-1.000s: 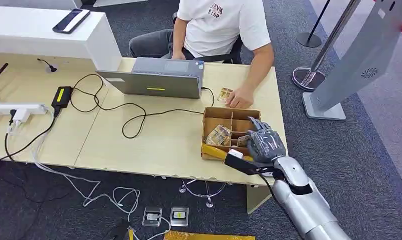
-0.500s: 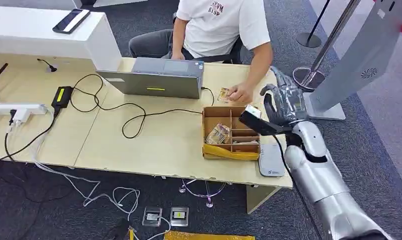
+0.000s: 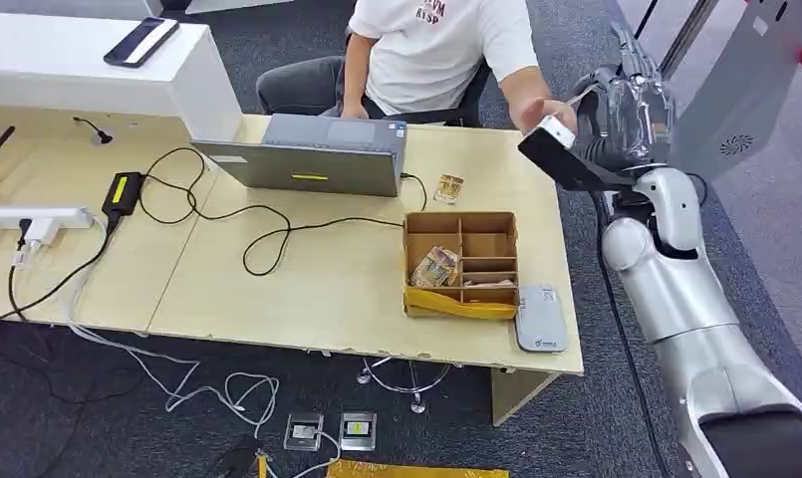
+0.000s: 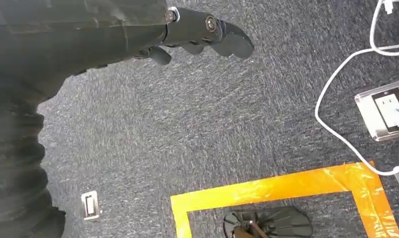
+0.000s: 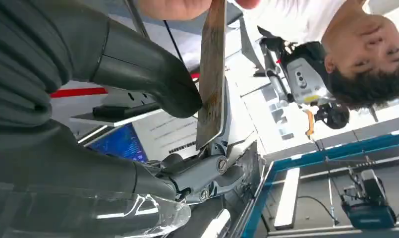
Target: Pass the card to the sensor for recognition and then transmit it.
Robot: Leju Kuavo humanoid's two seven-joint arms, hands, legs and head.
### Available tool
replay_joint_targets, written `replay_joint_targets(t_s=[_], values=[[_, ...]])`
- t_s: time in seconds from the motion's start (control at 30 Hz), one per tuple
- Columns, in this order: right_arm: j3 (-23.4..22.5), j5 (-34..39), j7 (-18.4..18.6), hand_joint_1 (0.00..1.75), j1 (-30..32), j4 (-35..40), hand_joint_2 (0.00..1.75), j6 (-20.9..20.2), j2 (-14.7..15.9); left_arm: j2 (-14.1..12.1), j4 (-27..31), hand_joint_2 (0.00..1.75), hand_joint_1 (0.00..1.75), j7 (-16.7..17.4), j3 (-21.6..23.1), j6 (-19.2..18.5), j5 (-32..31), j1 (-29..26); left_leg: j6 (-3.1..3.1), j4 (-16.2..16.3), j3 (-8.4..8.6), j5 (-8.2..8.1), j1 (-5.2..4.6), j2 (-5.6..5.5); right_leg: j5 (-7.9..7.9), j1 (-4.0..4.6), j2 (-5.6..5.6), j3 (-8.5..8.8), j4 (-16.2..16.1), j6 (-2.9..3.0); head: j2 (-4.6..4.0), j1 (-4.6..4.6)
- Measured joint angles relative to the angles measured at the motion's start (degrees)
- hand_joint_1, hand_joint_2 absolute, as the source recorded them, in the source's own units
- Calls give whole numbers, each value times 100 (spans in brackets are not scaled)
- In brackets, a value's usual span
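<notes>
Handover step, by my reading. Right hand [image 3: 621, 110] is raised high beside the worktop [image 3: 307, 289], off its far right corner, arm reaching up and outward. In the right wrist view the card [image 5: 211, 74] stands edge-on, pinched between the thick thumb and the fingers [image 5: 207, 171]. A person's hand [image 5: 175, 7] touches the card's far end. The sensor [image 3: 540, 319], a flat grey pad, lies on the worktop just beside the box [image 3: 462, 264], well below the hand. Whether it has read the card, I cannot tell. Next move calls for loosening the pinch once the person has a firm hold. Left hand [image 4: 197, 32] hangs over the floor, fingers loosely curled, holding nothing.
</notes>
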State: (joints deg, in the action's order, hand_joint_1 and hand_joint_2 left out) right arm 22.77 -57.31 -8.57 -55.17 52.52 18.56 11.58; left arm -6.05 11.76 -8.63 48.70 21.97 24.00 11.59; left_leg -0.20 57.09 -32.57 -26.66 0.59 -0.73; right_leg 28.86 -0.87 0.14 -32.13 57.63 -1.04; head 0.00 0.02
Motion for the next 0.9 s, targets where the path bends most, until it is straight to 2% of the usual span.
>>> replay_joint_targets(t_s=[0.3,0.5,0.57,0.6,0.63,0.67,0.9], values=[[0,-145,-243,175,-676,-912,175,-35,-64,17,15,175,0,-2,18,-70,-179,70,0,0,-5,0,0,-5,0,0,-5,2,0,0,-2,0],[79,-430,-111,175,-1081,-1759,175,-575,-308,20,15,175,0,68,33,-129,-291,192,0,0,-2,0,3,-3,0,3,-4,3,1,0,-2,0],[83,-470,-103,175,-1101,-1951,175,-627,-417,20,15,175,0,72,33,-127,-291,214,0,0,-2,0,5,-4,0,5,-3,3,1,0,-2,0],[103,-492,-105,159,-1102,-2067,175,-640,-472,20,15,175,0,72,33,-125,-289,216,0,0,-2,0,5,-4,0,5,-3,3,1,0,-2,0],[135,-494,-107,52,-1102,-2152,175,-651,-520,20,15,175,0,72,33,-123,-284,216,0,0,-2,0,5,-4,0,5,-3,2,1,0,-2,0],[166,-492,-116,0,-1102,-2216,175,-669,-558,20,15,175,0,72,33,-122,-271,215,0,0,-1,1,5,-4,0,6,-3,3,1,0,-2,0],[236,-466,-243,0,-1078,-2579,175,-772,-756,20,15,175,0,72,33,-107,-210,208,-1,0,-2,1,5,-4,0,5,-3,3,1,0,-2,0]])
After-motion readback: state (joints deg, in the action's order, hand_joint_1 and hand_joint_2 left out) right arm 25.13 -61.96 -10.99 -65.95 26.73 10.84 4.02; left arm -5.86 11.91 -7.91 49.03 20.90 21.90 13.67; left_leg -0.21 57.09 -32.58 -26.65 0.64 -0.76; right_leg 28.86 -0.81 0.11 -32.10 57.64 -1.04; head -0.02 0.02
